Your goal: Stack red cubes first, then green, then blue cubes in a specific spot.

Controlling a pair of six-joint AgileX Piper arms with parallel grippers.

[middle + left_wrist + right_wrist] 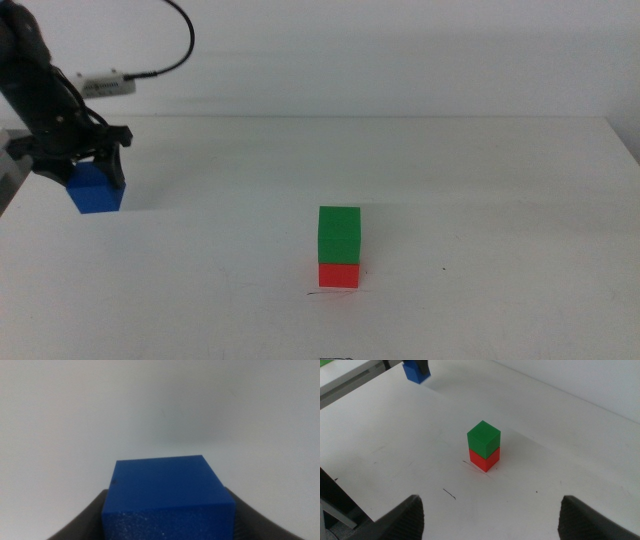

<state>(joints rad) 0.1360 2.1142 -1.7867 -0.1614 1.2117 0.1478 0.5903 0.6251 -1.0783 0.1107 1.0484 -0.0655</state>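
The green cube (339,234) sits squarely on the red cube (339,275) at the table's middle front. The thin dark scribble of the specific spot (318,291) shows at the red cube's base. Far to the left, my left gripper (92,165) is shut on the blue cube (98,190), which hangs at or just above the tabletop. In the left wrist view the blue cube (167,495) fills the space between the jaws of the left gripper (167,510). My right gripper (491,502) stands open, back from the green cube (483,438) and red cube (484,459), with nothing between its jaws.
The white table (480,200) runs to a pale wall behind. A white connector and black cable (110,84) hang off the left arm. Another short dark mark (449,493) lies on the tabletop near the stack.
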